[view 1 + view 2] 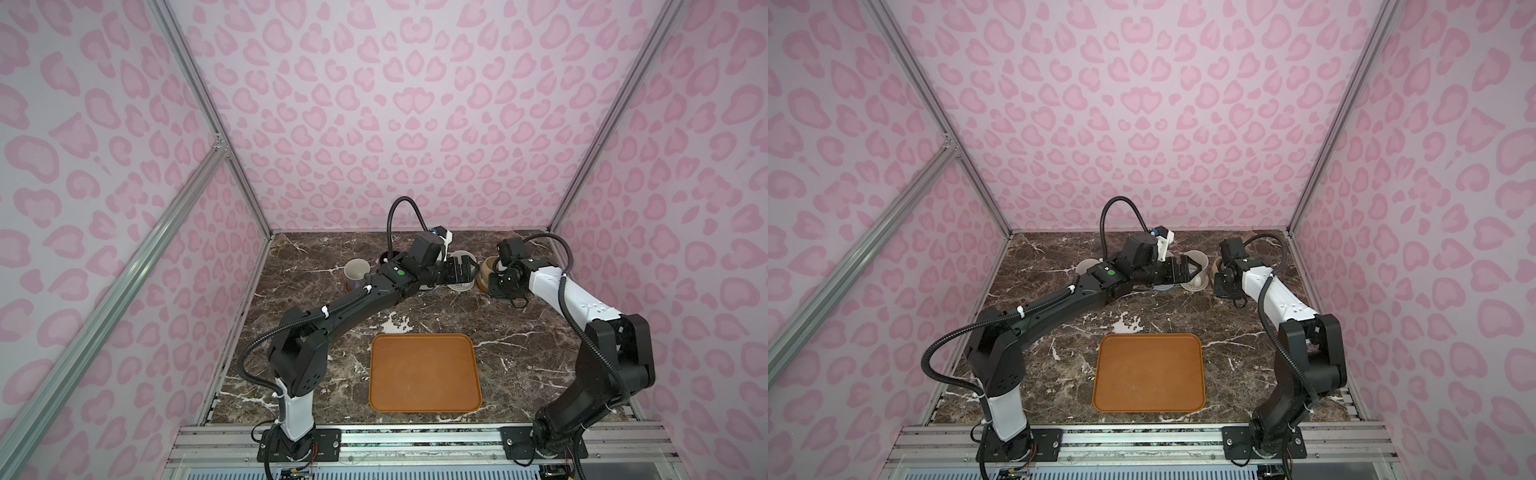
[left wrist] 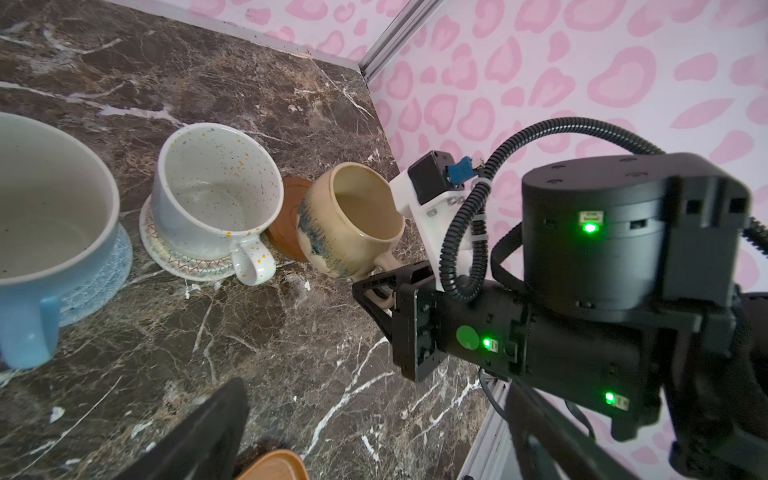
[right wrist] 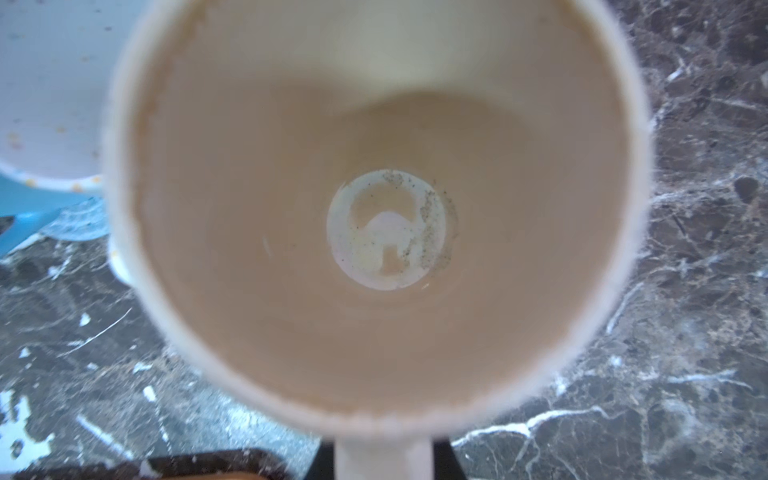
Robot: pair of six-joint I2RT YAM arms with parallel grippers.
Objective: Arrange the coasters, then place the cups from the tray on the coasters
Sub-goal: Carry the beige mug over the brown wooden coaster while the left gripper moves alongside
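Left wrist view: the right gripper (image 2: 376, 286) is clamping the handle of the squat beige mug (image 2: 349, 220), holding it tilted by the brown wooden coaster (image 2: 289, 216) near the desk's far edge. With the tray (image 1: 424, 345) lying empty, this is probably the last cup, needing levelling, centring and lowering. The left gripper (image 1: 1190, 272) is hanging wide open. No writing is readable.

Robot lab booth, aluminium frame (image 1: 199, 95), pink printed wall panels (image 1: 415, 124), marble-look tabletop (image 1: 519, 332), arm mounting rail (image 1: 415, 442)

tray (image 1: 424, 372) at table (image 1: 519, 365) front, cups (image 2: 216, 187) in a row behind it, two neighbours each on a coaster (image 2: 183, 259)
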